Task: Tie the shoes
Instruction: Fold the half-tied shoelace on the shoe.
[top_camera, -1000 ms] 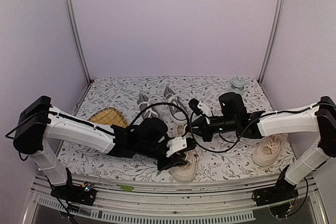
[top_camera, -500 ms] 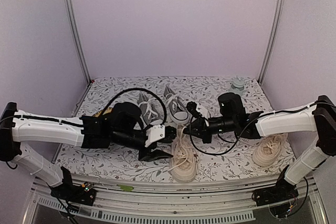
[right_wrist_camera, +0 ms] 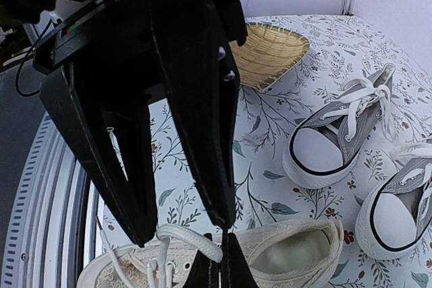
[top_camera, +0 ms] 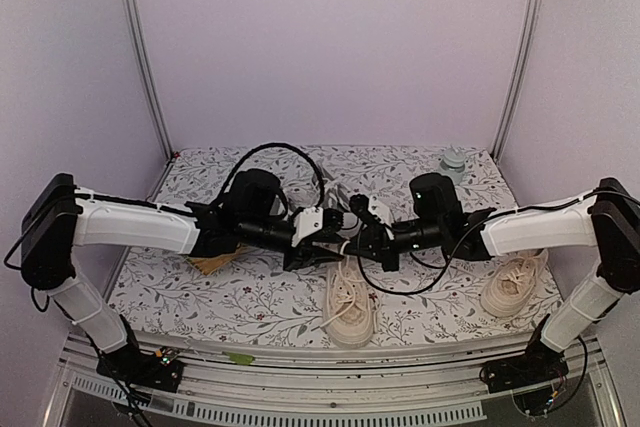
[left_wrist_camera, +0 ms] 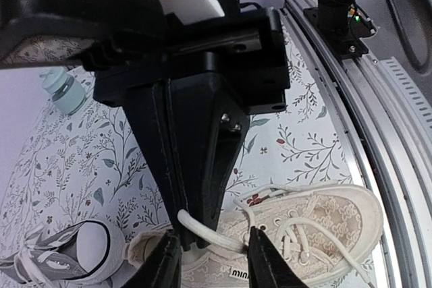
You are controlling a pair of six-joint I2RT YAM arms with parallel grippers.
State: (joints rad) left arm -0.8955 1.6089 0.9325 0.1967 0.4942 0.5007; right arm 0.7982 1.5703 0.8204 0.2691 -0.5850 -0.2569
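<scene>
A cream shoe (top_camera: 350,309) lies at the table's front middle, and its mate (top_camera: 510,285) lies at the right. My right gripper (right_wrist_camera: 220,247) is shut on a white lace (right_wrist_camera: 192,237) lifted from the cream shoe (right_wrist_camera: 290,251). My left gripper (left_wrist_camera: 214,235) faces it, tip to tip, above that shoe's heel. Its fingers stand apart on either side of the lace (left_wrist_camera: 216,237), not pinching it. In the top view both grippers meet, left (top_camera: 322,247) and right (top_camera: 357,242). Two grey shoes (right_wrist_camera: 337,139) (right_wrist_camera: 405,207) lie behind, hidden by the arms from above.
A woven basket (right_wrist_camera: 266,55) sits at the left behind my left arm. A pale green bottle (top_camera: 453,162) stands at the back right corner. Metal rails run along the table's near edge (left_wrist_camera: 378,166).
My left arm swung from the cream shoe's near side back to the right gripper, and its jaws widened, then narrowed. The right gripper kept its hold on the lace and shifted slightly left.
</scene>
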